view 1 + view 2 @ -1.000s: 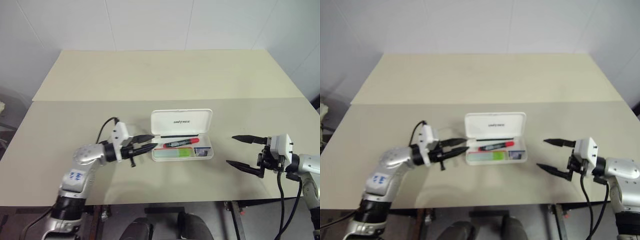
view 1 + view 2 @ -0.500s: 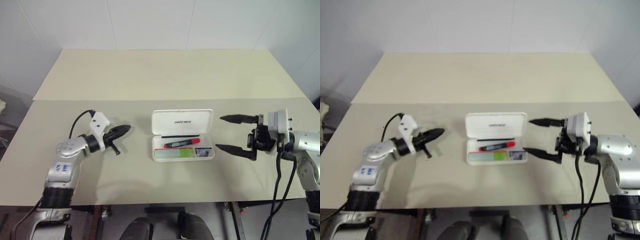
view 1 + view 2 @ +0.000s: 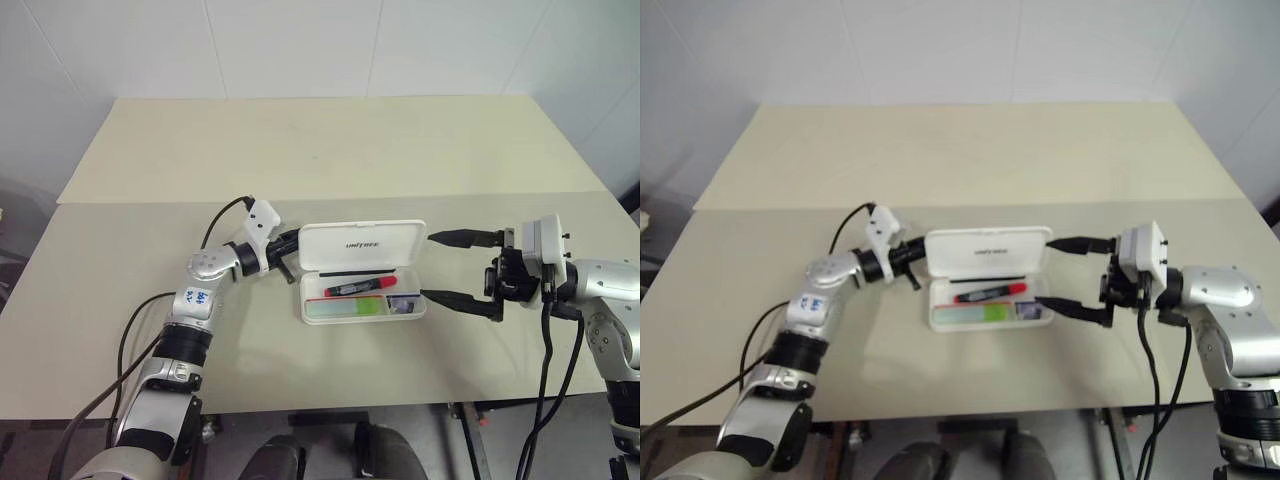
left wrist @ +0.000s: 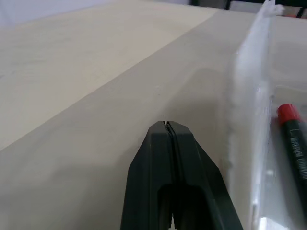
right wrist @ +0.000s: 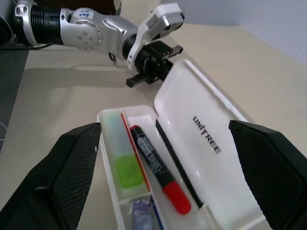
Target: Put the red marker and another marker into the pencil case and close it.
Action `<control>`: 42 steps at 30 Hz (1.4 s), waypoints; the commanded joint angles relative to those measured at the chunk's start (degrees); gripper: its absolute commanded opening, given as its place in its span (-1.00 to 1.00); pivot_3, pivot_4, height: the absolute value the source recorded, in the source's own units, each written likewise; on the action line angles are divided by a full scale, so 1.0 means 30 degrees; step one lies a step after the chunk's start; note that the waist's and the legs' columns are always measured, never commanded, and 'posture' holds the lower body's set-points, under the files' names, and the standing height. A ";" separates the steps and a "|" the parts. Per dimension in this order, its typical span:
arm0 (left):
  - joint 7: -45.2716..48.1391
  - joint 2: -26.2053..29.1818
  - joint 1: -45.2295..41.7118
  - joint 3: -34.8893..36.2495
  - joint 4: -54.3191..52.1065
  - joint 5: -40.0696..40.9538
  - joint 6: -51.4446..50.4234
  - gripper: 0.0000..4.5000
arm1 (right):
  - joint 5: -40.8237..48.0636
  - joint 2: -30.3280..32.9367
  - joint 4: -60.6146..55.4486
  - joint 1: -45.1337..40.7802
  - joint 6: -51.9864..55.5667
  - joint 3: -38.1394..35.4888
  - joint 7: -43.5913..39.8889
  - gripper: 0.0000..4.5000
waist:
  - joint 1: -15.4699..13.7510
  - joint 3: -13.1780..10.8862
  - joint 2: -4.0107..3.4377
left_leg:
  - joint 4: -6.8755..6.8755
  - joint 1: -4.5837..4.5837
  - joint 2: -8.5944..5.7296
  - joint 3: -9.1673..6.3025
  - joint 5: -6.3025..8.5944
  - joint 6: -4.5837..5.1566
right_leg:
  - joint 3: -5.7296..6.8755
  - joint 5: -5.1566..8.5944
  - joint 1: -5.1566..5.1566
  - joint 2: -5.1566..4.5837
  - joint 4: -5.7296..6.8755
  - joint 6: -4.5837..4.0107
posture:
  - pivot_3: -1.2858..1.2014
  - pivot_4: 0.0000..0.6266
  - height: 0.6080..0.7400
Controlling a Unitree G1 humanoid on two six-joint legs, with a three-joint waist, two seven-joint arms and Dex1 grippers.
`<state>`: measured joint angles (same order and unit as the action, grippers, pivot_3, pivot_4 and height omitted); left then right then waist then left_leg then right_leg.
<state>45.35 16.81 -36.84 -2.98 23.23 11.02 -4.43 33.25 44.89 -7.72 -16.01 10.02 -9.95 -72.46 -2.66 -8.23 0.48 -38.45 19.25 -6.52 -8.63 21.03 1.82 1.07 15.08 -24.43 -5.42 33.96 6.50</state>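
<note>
Pencil case sits open in the middle of the table, and closing it looks like the step in hand. The left gripper has its two black fingers pressed tight together and holds nothing. Its tip is right at the left end of the raised lid, maybe touching it; that is hard to tell. The right gripper has its fingers spread wide and holds nothing. It waits just beside the right end of the case, one finger by the lid and one by the tray. Inside the tray, the red marker lies in the back part. The light-green flat block lies in the front part, with a small bluish thing next to it. Everything looks to be in, so next the lid needs a gentle push down until it shuts.
</note>
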 commanded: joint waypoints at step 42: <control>0.5122 0.1796 0.1402 -0.5726 -0.6800 -0.1655 -0.3354 -0.98 | 0.0989 0.0216 -0.1283 0.2581 -0.0240 -0.2821 0.1087 1.00 | -0.0161 0.0013 0.0006 | -0.0010 -0.0241 -0.0001 -0.0030 0.0000 -0.0001 | -0.0054 -0.0004 0.0290 0.0006 -0.0068 -0.0004 | 0.03 -0.52 1.00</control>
<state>61.54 22.75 -33.53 -21.68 4.53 3.71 -11.74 35.33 45.77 -10.76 -8.27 10.59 -16.75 -69.07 -3.15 -8.19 0.49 -38.43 18.52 -6.52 -8.72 21.03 1.82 0.89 15.07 -23.58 -5.40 33.76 6.49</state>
